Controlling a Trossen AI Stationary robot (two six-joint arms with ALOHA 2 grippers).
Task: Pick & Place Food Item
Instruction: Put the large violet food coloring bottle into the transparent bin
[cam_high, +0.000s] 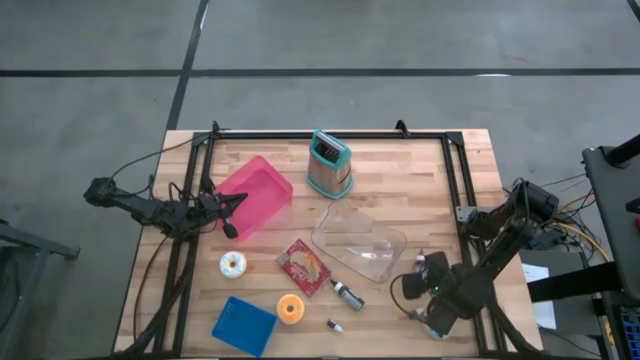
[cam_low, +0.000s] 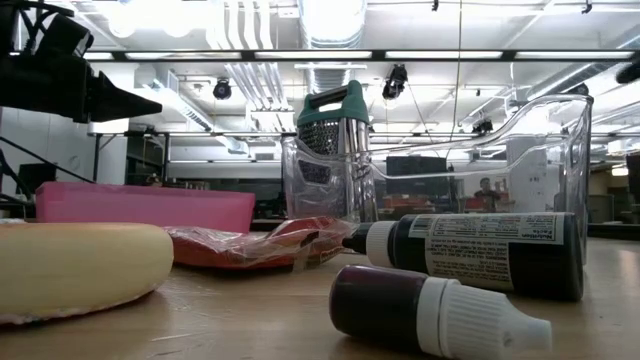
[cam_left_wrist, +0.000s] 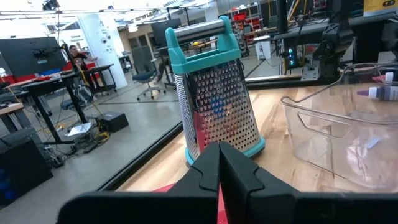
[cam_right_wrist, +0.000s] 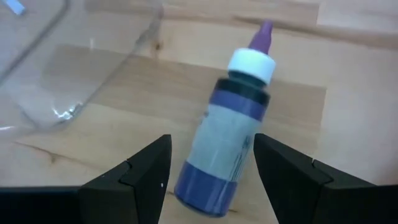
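Task stage: early, nothing lifted. The right gripper (cam_right_wrist: 210, 163) is open, straddling a lying bottle (cam_right_wrist: 227, 135) beside the clear bin (cam_right_wrist: 56, 56); contact appears absent. The left gripper (cam_high: 228, 212) is closed and empty over the pink tray (cam_high: 262, 182). Grasp, lift and placement remain.

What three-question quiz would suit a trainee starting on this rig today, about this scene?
1. True or false: the left gripper is open.
2. Which thing lies between the open fingers of the right gripper in its wrist view? A: pink bin. B: dropper bottle. C: doughnut.
3. Fill in: the teal-handled grater stands ___ on the table (upright or tipped over).

Key: 1 false, it is shut. 2 B. 3 upright.
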